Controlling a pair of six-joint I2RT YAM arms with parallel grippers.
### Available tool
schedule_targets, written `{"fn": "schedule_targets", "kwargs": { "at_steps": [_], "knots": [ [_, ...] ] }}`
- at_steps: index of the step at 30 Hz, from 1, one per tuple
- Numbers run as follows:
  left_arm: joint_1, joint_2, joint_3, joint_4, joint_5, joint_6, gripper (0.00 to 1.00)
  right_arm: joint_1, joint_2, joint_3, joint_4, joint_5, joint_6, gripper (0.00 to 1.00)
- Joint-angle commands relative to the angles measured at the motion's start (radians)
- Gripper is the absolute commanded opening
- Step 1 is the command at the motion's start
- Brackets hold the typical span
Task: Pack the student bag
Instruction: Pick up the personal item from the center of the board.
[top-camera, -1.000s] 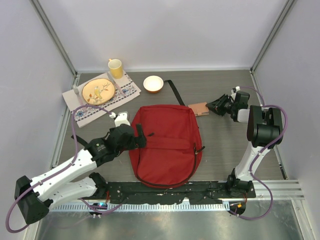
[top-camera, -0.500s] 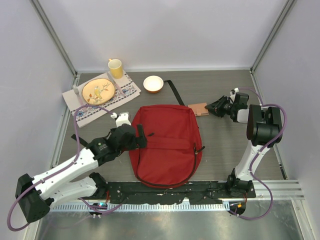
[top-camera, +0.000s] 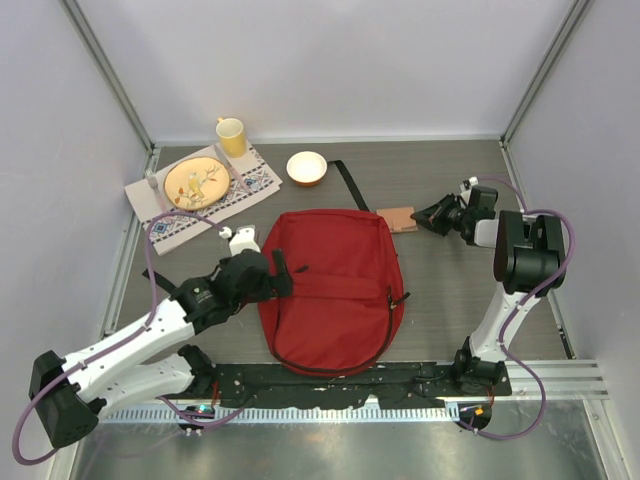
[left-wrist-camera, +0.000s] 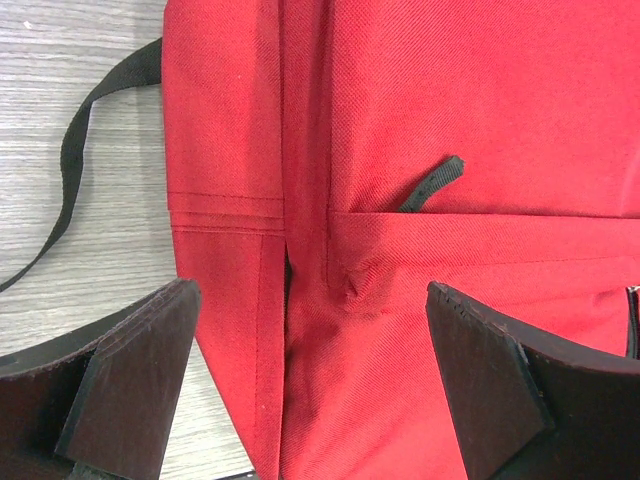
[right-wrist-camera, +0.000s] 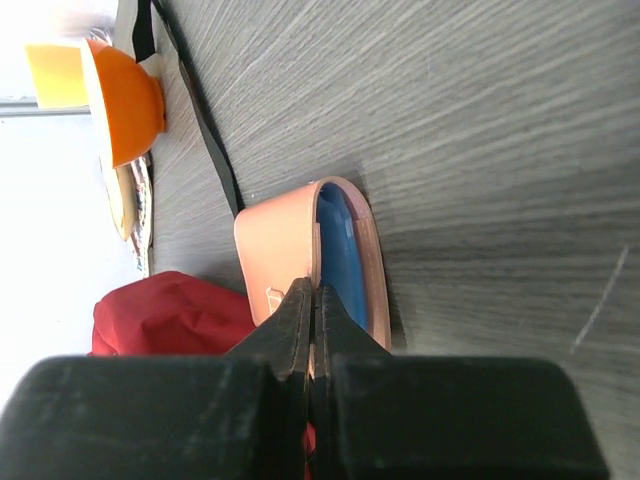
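Observation:
The student bag (top-camera: 333, 288), a large dark-red backpack, lies flat in the middle of the table. My left gripper (top-camera: 281, 272) hangs open over its left edge; in the left wrist view the fingers (left-wrist-camera: 135, 375) straddle the bag's side seam (left-wrist-camera: 285, 300), and a black zipper pull (left-wrist-camera: 432, 183) lies on the red fabric. A tan leather case (top-camera: 398, 218) with a blue inside (right-wrist-camera: 340, 250) lies at the bag's upper right corner. My right gripper (top-camera: 420, 215) is shut on the thin upper flap (right-wrist-camera: 285, 240) of that case.
At the back left, a patterned cloth (top-camera: 200, 195) holds a decorated plate (top-camera: 194, 182), with a yellow cup (top-camera: 232, 135) behind it. An orange bowl (top-camera: 306, 167) stands behind the bag, beside a black strap (top-camera: 350, 185). Walls enclose three sides.
The right gripper's jaws have closed onto the tan case's flap. The left arm and the bag have not moved.

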Motion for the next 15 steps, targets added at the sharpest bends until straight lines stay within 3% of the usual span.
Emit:
{"fn": "schedule_targets", "kwargs": {
  "at_steps": [1,15],
  "knots": [
    [0.003,-0.05,0.0,0.018,-0.026,-0.015,1.0,0.001,-0.129,-0.03,-0.011,0.062,-0.004,0.01],
    [0.003,-0.174,0.021,0.003,-0.033,-0.038,1.0,-0.01,-0.563,-0.064,-0.233,0.364,-0.074,0.01]
  ]
}}
